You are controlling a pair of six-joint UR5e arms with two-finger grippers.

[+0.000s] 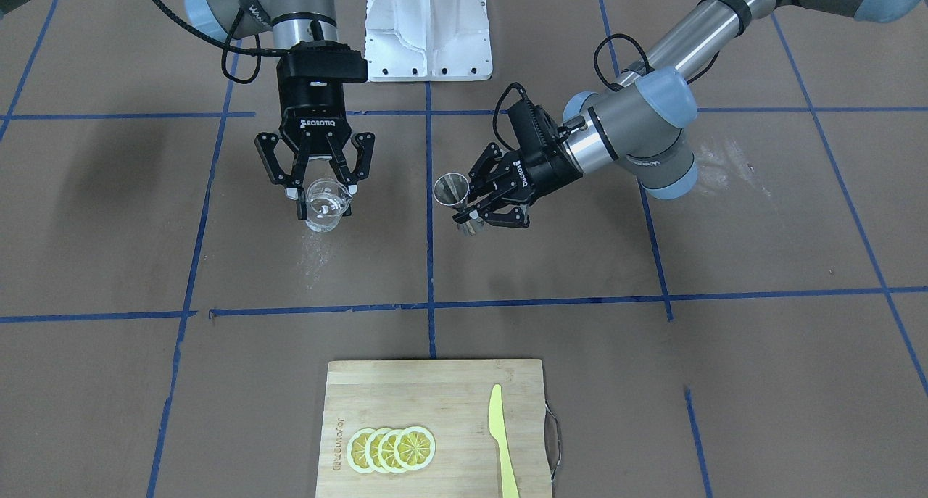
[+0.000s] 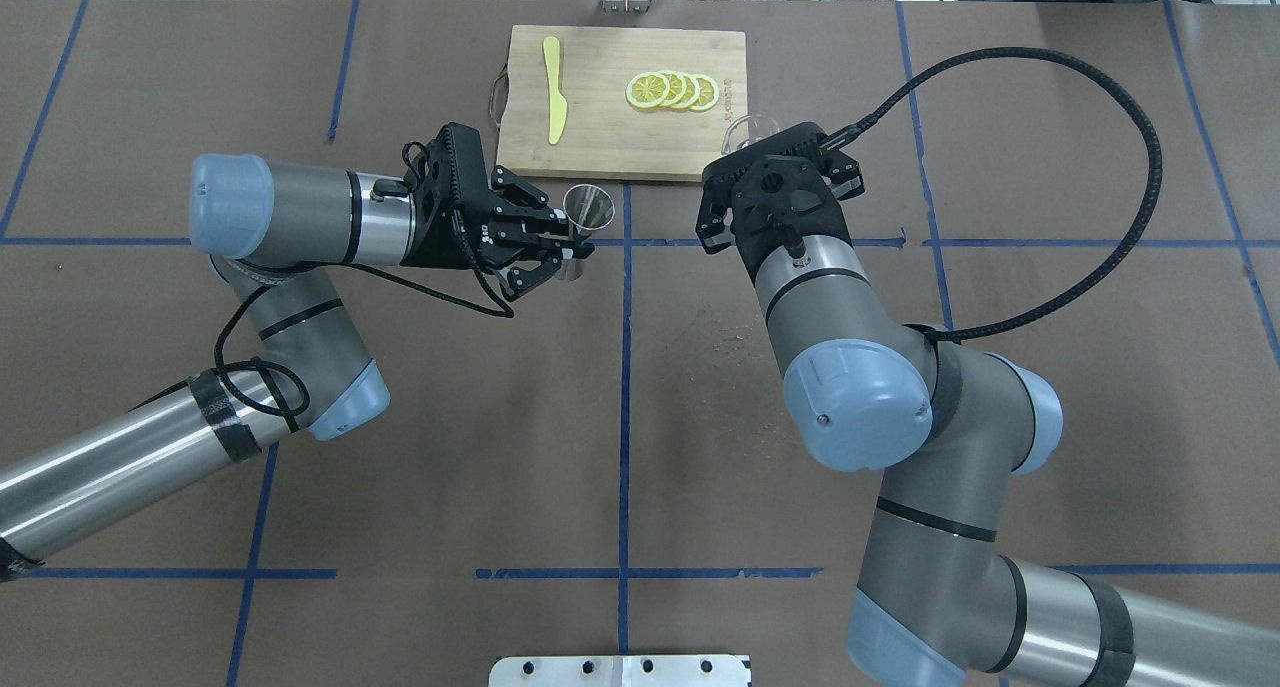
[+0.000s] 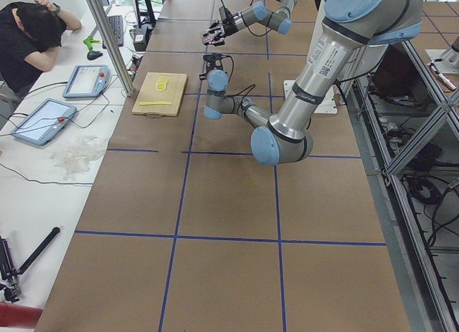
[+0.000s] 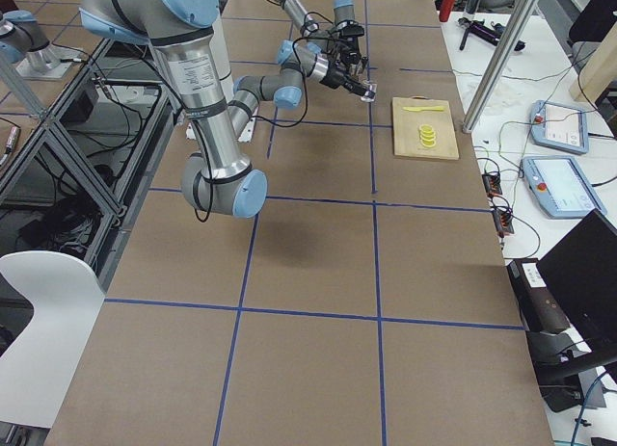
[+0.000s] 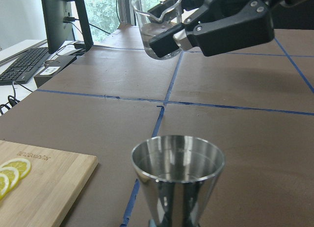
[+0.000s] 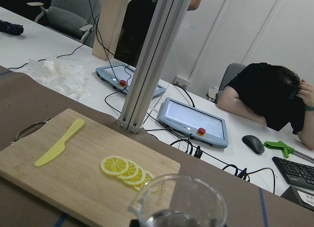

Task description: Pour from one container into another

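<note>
Two cups, one in each hand

Two hands of mine are out over the brown table (image 1: 725, 382), and each one holds a cup. My left hand (image 1: 470, 212) is shut tight on the thin lower part of a shiny metal cup (image 1: 451, 191); the cup's wide mouth is at the top; in the left wrist view it stands about straight; I cannot tell if its foot touches the table. My right hand (image 1: 325, 199) points more outward than down; its fingers (image 5: 221, 28) pinch the side of a clear glass jug (image 1: 322, 214) with a small pouring lip; the jug is up in the air, off the table, and it is not tipped much; something clear like water seems to sit in its bottom, but I cannot be sure.

The jug and the metal cup are apart and do not touch; a blue tape line (image 1: 430, 266) on the table runs between them; seen from my left wrist, the jug hangs higher than the metal cup and further off.

Near the table edge far from my base lies a wooden board (image 1: 435, 396); four yellow lemon slices (image 1: 391, 449) lie on it in a row, each one partly over the next; a yellow-green knife (image 1: 502, 440) lies flat on the board too, beside the slices and not touching them.
</note>
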